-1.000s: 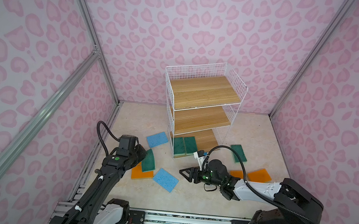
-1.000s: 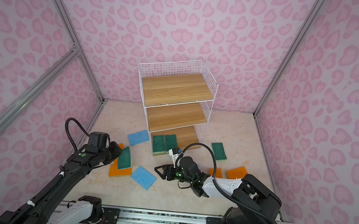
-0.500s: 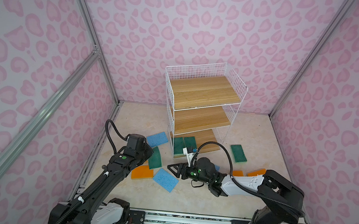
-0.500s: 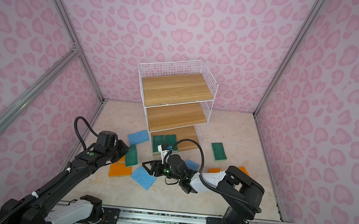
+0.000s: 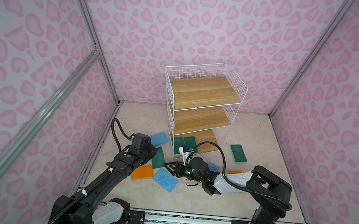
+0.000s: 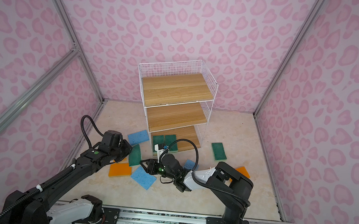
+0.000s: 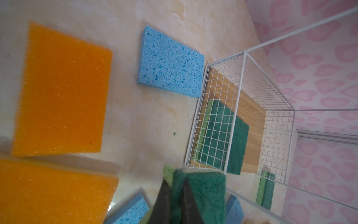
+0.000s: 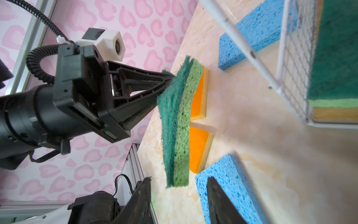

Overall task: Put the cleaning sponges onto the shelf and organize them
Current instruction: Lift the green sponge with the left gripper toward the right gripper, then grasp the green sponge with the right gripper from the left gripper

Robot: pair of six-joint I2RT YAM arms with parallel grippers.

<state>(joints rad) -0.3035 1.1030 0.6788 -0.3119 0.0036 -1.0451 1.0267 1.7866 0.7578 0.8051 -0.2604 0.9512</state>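
left claw (image 8: 167,81): clamped tight on a dark green sponge (image 8: 174,124), held on edge above the bench (image 5: 210,202)
right claw (image 8: 179,178): jaws spread, gripping nothing, right by that sponge's free end
shelf (image 5: 203,92): two green sponges (image 5: 184,143) on its bottom board

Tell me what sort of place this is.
Probably a robot test cell, not a home: pink patterned panels on aluminium framing, two arms mounted on a base rail, a small shelf as a prop.
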